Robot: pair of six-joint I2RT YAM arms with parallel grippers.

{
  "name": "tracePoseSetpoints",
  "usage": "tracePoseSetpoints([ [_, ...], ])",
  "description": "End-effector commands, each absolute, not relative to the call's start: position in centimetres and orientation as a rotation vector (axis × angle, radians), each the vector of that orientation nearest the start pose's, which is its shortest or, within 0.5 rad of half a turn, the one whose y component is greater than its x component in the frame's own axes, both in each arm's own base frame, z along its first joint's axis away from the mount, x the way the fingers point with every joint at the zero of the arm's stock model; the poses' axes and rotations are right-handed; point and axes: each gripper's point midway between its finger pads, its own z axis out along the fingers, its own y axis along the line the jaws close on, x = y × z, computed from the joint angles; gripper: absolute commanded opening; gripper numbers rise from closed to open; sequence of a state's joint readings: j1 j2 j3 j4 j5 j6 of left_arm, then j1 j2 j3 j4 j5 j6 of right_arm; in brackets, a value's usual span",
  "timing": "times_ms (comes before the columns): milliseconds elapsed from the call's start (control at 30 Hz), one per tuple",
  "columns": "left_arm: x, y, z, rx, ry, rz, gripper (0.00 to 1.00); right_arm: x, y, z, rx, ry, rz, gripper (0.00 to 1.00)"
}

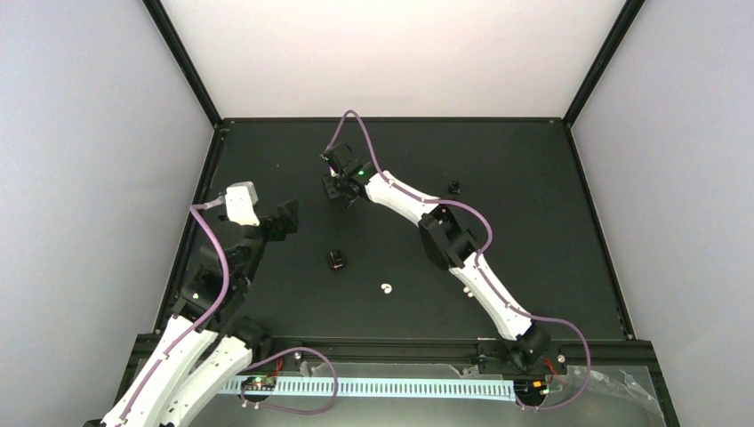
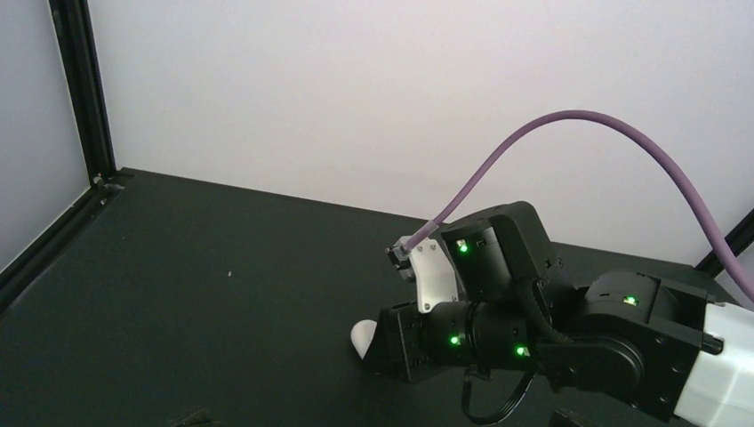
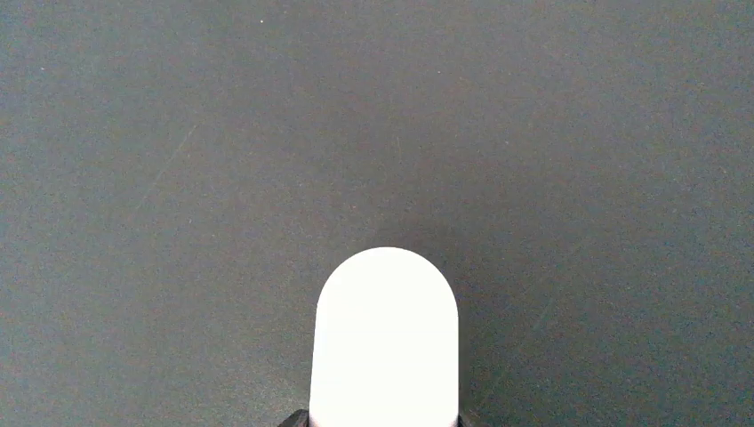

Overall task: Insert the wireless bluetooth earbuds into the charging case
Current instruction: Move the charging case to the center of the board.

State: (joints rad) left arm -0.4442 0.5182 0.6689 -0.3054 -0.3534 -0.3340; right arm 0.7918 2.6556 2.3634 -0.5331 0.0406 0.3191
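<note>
right gripper [image 1: 341, 189]: glossy white oval plastic charging case [image 3: 384, 338] between my fingertips, can't tell if gripped | left gripper [image 1: 286, 216]: mine, spread wide

White charging case [image 3: 384, 342], white earbud [image 1: 386, 288] apart

No text, label, brand mark, number or sign can be read in any of the three views (the small circuit board [image 1: 260, 383] at the near edge of the top view is too small to resolve any print)
</note>
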Motion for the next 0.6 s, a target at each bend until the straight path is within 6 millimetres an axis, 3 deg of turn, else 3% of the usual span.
tracePoseSetpoints([
  [0, 25.7, -5.5, 30.6, -0.175, 1.706, -0.28, 0.99, 47.2, 46.9, 5.1, -0.558, 2.383, 0.431, 0.37],
  [200, 25.6, -5.5, 30.7, -0.177, 1.703, -0.281, 0.99, 45.2, 43.1, 9.2, -0.536, 2.326, 0.367, 0.33],
  [367, 25.6, -5.5, 30.8, -0.175, 1.7, -0.288, 0.99, 41.0, 37.9, 10.5, -0.532, 2.308, 0.322, 0.34],
  [400, 25.6, -5.6, 30.7, -0.174, 1.703, -0.291, 0.99, 39.5, 36.2, 9.0, -0.543, 2.342, 0.289, 0.34],
  [567, 25.8, -5.9, 30.6, -0.166, 1.708, -0.305, 0.99, 34.7, 30.7, 6.8, -0.562, 2.42, 0.208, 0.34],
])
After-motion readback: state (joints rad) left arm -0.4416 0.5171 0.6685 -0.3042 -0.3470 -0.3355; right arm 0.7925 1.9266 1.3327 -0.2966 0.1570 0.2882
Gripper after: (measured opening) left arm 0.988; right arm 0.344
